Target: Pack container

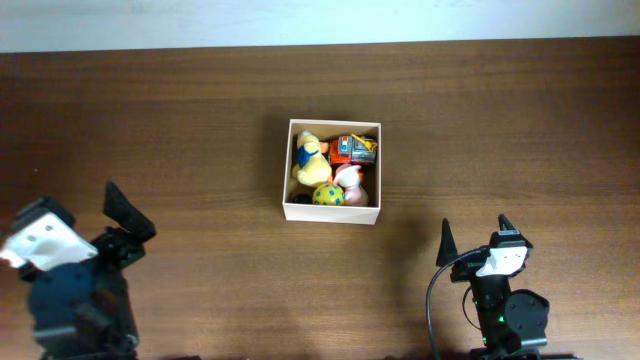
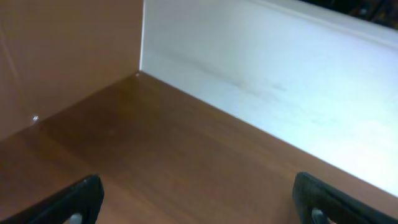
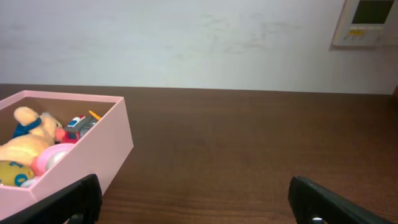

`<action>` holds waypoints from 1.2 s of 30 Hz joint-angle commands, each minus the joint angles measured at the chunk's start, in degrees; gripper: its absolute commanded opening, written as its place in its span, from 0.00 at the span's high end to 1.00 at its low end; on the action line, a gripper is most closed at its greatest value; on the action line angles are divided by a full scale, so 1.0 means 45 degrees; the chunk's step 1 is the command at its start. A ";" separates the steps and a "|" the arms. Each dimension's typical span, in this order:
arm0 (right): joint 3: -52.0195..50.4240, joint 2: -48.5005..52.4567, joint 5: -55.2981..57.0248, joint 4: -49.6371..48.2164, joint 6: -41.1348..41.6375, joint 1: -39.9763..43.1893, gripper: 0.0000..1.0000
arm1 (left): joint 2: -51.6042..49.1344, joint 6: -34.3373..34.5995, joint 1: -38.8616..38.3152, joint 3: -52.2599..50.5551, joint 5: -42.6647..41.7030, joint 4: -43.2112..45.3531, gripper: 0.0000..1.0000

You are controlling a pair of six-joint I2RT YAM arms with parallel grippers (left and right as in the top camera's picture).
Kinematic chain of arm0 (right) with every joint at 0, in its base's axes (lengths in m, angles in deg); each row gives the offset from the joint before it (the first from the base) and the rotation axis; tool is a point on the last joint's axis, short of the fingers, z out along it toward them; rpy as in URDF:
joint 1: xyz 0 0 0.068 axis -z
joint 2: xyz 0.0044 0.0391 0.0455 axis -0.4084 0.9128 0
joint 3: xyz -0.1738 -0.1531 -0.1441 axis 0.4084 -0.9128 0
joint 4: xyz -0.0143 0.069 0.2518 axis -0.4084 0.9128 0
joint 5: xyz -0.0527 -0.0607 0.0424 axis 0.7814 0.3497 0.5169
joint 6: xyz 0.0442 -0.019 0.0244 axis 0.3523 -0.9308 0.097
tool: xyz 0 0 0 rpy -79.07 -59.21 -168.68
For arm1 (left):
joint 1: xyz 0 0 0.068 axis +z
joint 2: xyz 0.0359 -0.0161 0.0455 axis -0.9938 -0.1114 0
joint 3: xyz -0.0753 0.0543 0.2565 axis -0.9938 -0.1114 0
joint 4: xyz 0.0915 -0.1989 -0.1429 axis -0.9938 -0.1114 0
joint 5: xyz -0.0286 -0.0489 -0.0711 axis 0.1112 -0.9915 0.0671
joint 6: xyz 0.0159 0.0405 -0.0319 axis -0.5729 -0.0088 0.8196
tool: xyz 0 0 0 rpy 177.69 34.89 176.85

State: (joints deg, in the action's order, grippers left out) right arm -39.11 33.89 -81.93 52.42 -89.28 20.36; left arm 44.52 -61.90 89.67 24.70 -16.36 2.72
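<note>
- The container (image 1: pixel 332 213), a square shallow cardboard box with white walls and an open top, sits near the middle of the dark wooden desk (image 1: pixel 180 120), well apart from both arms.
- Small toys lie packed close inside it. A yellow plush duck (image 1: pixel 308 160) runs along the left side and an orange-and-red toy car (image 1: pixel 354 149) is in the far right corner.
- A yellow ball with blue dots (image 1: pixel 327 195) rests at the near wall. Just right of it is a pink-and-white toy (image 1: pixel 350 180) whose kind I cannot tell.
- The left fingers (image 2: pixel 84 198) are spread wide and hold nothing, at the near left of the desk. The left wrist view shows desk surface running to a corner where a brown wall (image 2: pixel 62 56) meets a white wall (image 2: pixel 267 74).
- The right fingers (image 1: pixel 446 242) are also spread wide and hold nothing. They are at the near edge, to the right of the container.
- In the right wrist view the container stands far and left of those fingers, not touching them, with the duck and car showing above its rim.
- A white wall panel (image 3: pixel 367 22) hangs at the upper right.
</note>
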 commanded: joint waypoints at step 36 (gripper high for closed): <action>-0.0063 -0.0097 -0.0010 0.0102 0.0058 0.0024 0.01 | 0.5761 0.0180 -0.1098 -0.9083 -0.0141 0.5863 0.01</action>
State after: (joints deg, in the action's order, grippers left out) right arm -39.11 33.89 -81.93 52.42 -89.23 20.36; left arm 68.87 -61.69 84.99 -13.81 -16.55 27.20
